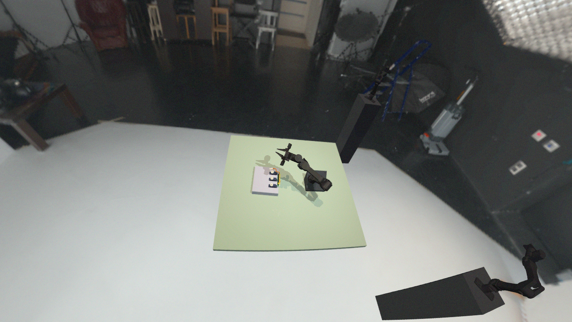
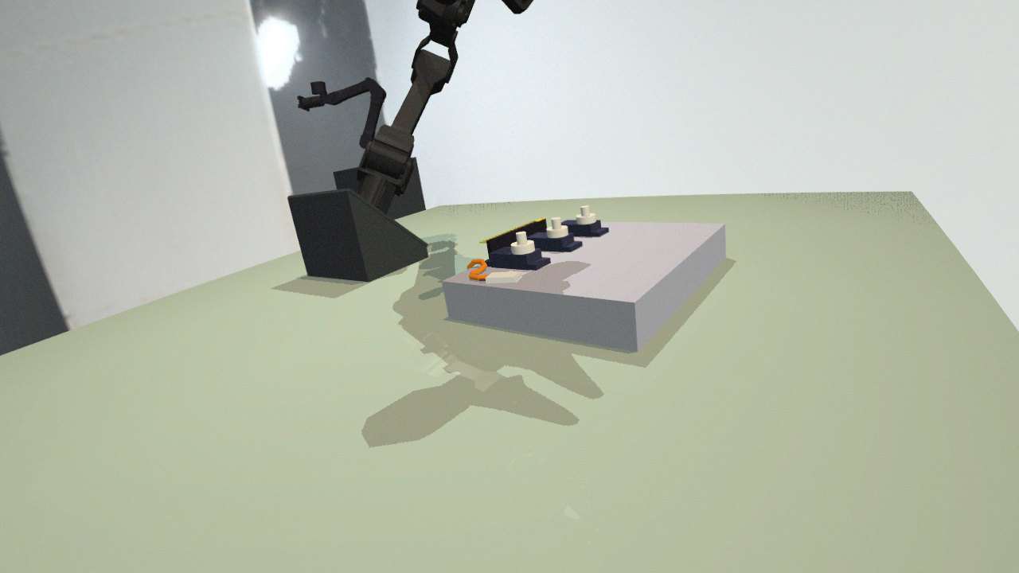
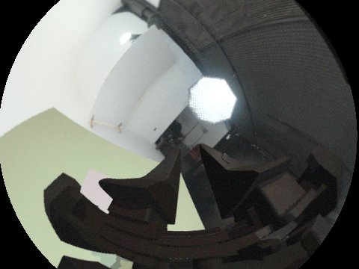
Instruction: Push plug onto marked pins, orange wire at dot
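Observation:
My gripper point(image 1: 276, 150) point(image 3: 190, 148) is partly open with nothing between its fingertips. It hangs high above the table, up and away from the holder, and points sideways. The pale holder point(image 1: 260, 182) point(image 2: 541, 309) point(image 3: 95, 190) sits on the table with three dark servos in a row; the nearest servo point(image 2: 518, 258) has a white hub. The white plug point(image 2: 502, 277) lies flat on the holder's top near one corner, beside that servo, its orange wire point(image 2: 475, 269) curling back. A black strip with a yellow edge point(image 2: 515, 231) runs behind the servos. The pins and dot cannot be made out.
The arm's black base point(image 1: 316, 180) point(image 2: 331, 239) stands on the green table point(image 1: 288, 224) point(image 2: 285, 463), across from the holder's servo side. Two other arms stand on dark pedestals point(image 1: 358, 128) point(image 1: 435, 296) off the table. The arm's shadow falls across the table and holder.

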